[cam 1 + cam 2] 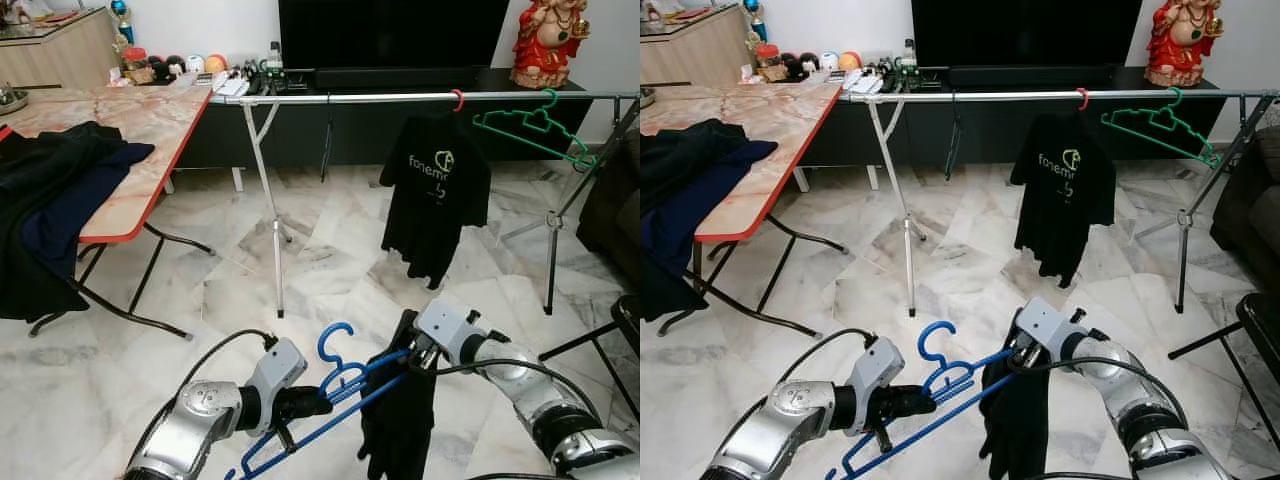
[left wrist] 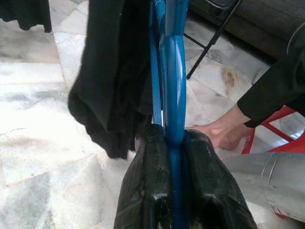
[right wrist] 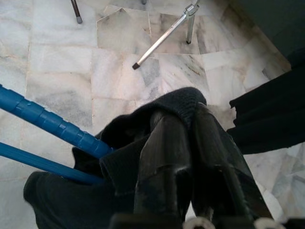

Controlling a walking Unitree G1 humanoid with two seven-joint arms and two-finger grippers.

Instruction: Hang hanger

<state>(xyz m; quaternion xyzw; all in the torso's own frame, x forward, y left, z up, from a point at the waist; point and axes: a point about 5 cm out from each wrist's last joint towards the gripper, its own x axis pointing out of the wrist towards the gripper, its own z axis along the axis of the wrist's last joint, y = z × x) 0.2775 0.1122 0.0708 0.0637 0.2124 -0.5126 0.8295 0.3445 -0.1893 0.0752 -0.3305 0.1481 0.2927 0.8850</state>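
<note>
The left gripper (image 2: 174,143) has its fingers clamped on the blue hanger (image 1: 340,385), which runs out ahead of them. The right gripper (image 3: 183,124) pinches the black garment (image 1: 400,420) draped over the hanger's far end. To hang it well, both should lift together, keeping the hook (image 1: 333,340) upright, toward the rail (image 1: 350,98) well beyond the fingers, left of the hung black shirt (image 1: 435,195).

A blue plastic hanger (image 1: 330,390) is held low above the marble floor, lying slantwise with its open hook turned upward. The left claw (image 2: 175,143) is clamped on one shoulder near the hook, and a black garment (image 1: 398,415) drapes limply from its far end, where the right claw (image 3: 183,129) pinches the cloth against the ridged shoulder.
</note>
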